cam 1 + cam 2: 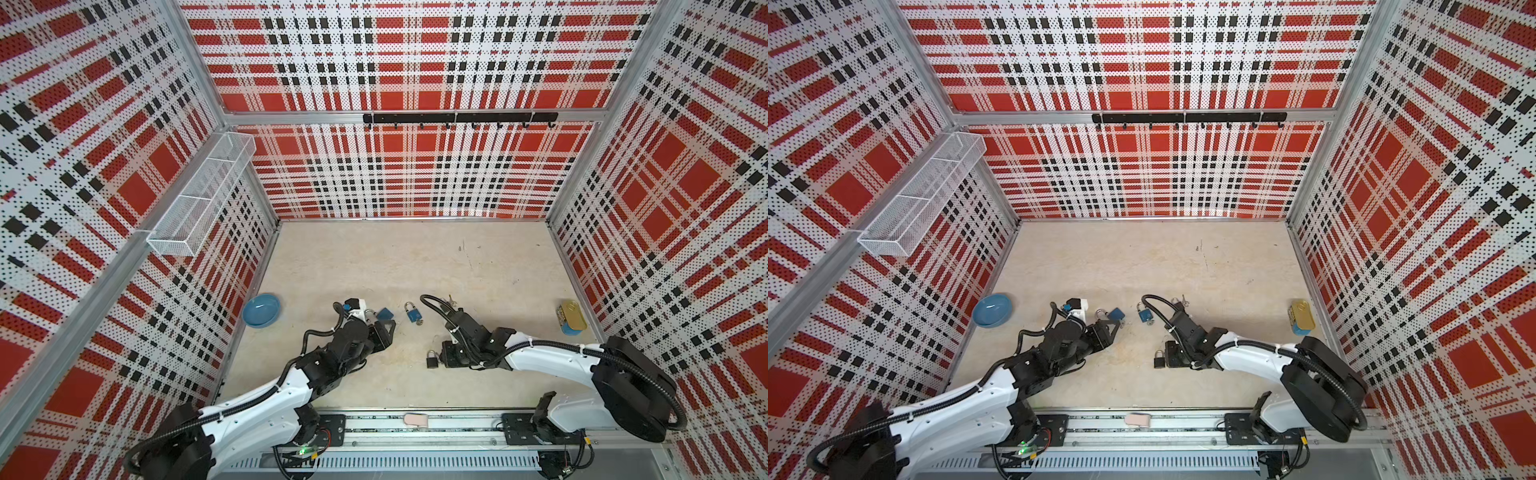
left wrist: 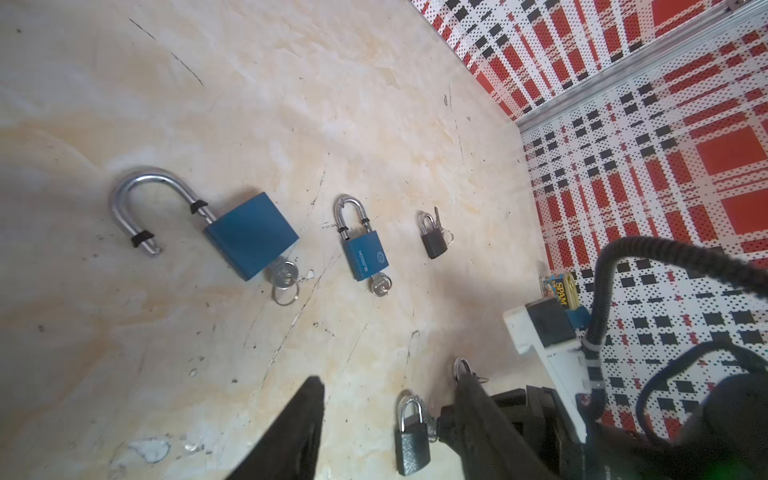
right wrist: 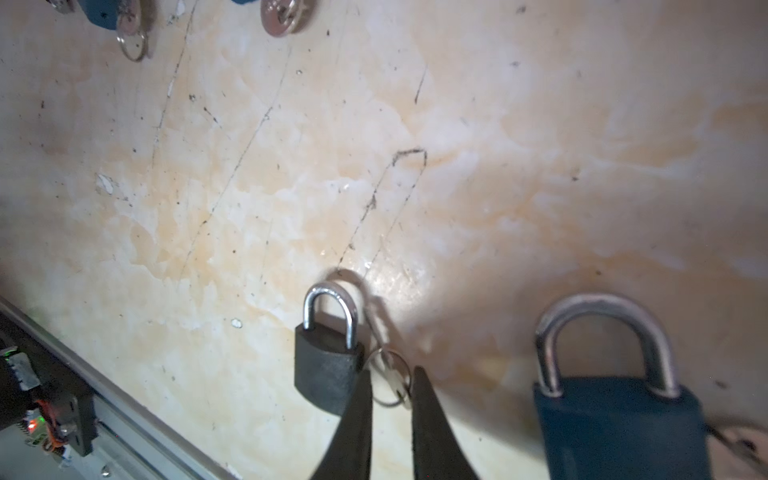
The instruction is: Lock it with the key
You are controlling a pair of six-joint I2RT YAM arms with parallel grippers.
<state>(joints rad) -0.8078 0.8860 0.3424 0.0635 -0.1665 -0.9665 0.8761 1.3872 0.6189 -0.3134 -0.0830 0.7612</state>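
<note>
— Plaid perforated walls (image 1: pixel 415 174) on 3 sides, scuffed beige table (image 1: pixel 374 257) below. What's the count?

— 5 locks in the left wrist view: big blue lock (image 2: pixel 249 235), small blue lock (image 2: pixel 365 255), far black lock (image 2: pixel 435 243), near black lock (image 2: pixel 411 444), and a blue lock mostly hidden by the right gripper. 5 keys too: big key (image 2: pixel 282 272) and small key (image 2: pixel 380 286) sit in the big and small blue locks' bases, far key (image 2: pixel 435 214) shows beside the far black lock's shackle, ringed key (image 3: pixel 397 386) lies just beside the near black lock, and a fifth key is at the hidden blue lock. Also 1 bowl (image 1: pixel 262 309), 1 can (image 1: pixel 572 318), 1 basket (image 1: pixel 199 195) on the left wall and 1 hook rail (image 1: pixel 459 118) on the back wall.

— How do the locks look?

— Big blue lock lies flat, shackle swung out, free end off the body, 2 black bands on the steel. Near black lock has a grainy dark body, with both shackle legs down in it.

— End effectors?

— Left end effector (image 2: pixel 388 372) is released, fingers wide, nothing between them, near the big blue lock. Right end effector (image 3: pixel 392 370) has its fingers a little apart around the ringed key; I cannot tell whether they pinch it.

— Room to move?

— Locks lie in the table's front half, mid-width. Bowl sits near the left wall and can near the right, both well apart from the locks. Behind them the table runs open to the back wall. Near black lock sits nearest the front rail (image 1: pixel 457 432).
</note>
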